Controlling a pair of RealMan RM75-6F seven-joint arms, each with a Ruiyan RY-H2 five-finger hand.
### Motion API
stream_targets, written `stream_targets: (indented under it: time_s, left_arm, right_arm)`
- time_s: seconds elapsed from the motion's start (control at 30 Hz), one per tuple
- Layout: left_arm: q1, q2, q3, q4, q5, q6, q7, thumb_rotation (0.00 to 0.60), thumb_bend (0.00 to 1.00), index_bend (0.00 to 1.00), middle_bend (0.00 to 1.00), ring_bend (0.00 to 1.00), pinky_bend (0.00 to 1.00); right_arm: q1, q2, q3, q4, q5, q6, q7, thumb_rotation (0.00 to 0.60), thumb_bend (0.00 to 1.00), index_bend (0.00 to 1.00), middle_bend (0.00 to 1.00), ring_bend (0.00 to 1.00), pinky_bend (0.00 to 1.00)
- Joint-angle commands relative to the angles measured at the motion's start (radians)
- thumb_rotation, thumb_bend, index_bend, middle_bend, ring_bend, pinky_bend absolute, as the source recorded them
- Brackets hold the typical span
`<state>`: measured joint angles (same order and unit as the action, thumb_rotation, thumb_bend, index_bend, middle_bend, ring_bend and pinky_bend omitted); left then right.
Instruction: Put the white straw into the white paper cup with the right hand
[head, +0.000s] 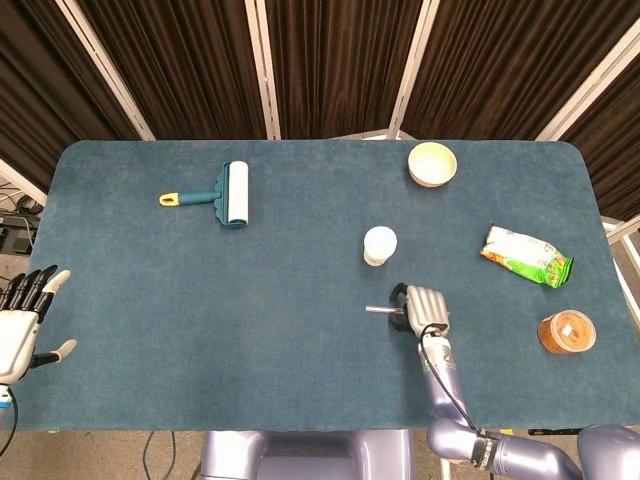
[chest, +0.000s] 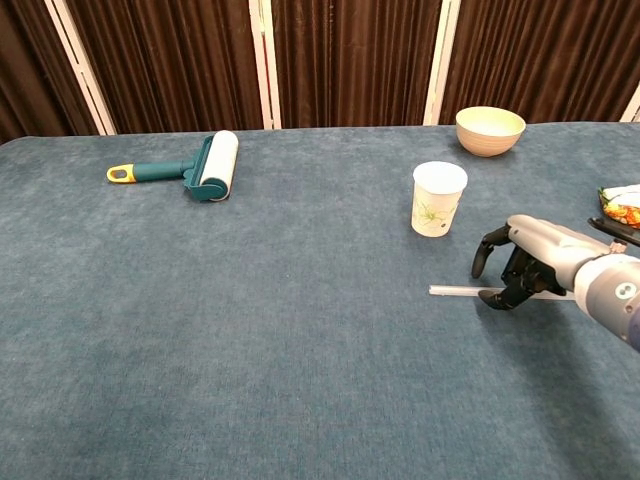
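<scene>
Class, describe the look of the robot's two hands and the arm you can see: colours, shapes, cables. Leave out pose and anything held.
The right hand has a pale grey, rounded back and black fingers. Its arm is glossy silver-lilac and tube-shaped, with a thin black cable along the forearm and a dark ring near the base. The left hand has a white palm, black fingers and a black thumb with a white tip.

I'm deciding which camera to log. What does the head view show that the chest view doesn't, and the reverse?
Only the head view shows the left robot hand, open beside the table's left edge, the whole snack bag and the orange-lidded tub. Only the chest view shows the leafy print on the paper cup and the fingers arched over the straw. Both show the right robot hand, straw, cup, bowl and lint roller.
</scene>
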<state>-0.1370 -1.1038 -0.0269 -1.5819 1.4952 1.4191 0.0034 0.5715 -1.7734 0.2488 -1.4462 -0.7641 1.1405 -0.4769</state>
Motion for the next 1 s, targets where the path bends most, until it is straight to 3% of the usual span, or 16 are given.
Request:
stream_targets:
  time_s: [0.03,0.6,0.87,1.0]
  left_arm:
    - [0.0,0.0,0.0,0.0,0.0,0.0,0.0,0.6,0.18,0.04,0.0,0.0,0.0]
    - [0.0,0.0,-0.001,0.0,-0.001,0.0,0.003,0.6,0.18,0.04,0.0,0.0,0.0]
    - [0.0,-0.001,0.0,0.001,0.0,0.001,0.003,0.6,0.18,0.04,0.0,0.0,0.0]
    - [0.0,0.0,0.0,0.0,-0.001,0.001,0.004,0.6,0.18,0.04,0.0,0.0,0.0]
  right_arm:
    - [-0.005,0.001,-0.001,-0.003,-0.005,0.002,0.009,0.6,0.36,0.41,1.0,0.91,0.87]
    - [-0.013,-0.028,-0.005,0.045,-0.005,-0.007,0.029,0.6,0.36,0.39,1.0,0.91,0.87]
    - [-0.024,-0.048,-0.002,0.071,-0.035,0.008,0.062,0.6,0.37,0.52,1.0,0.91,0.87]
    - [-0.03,-0.049,0.0,0.065,-0.05,0.012,0.074,0.6,0.38,0.54,1.0,0.91,0.87]
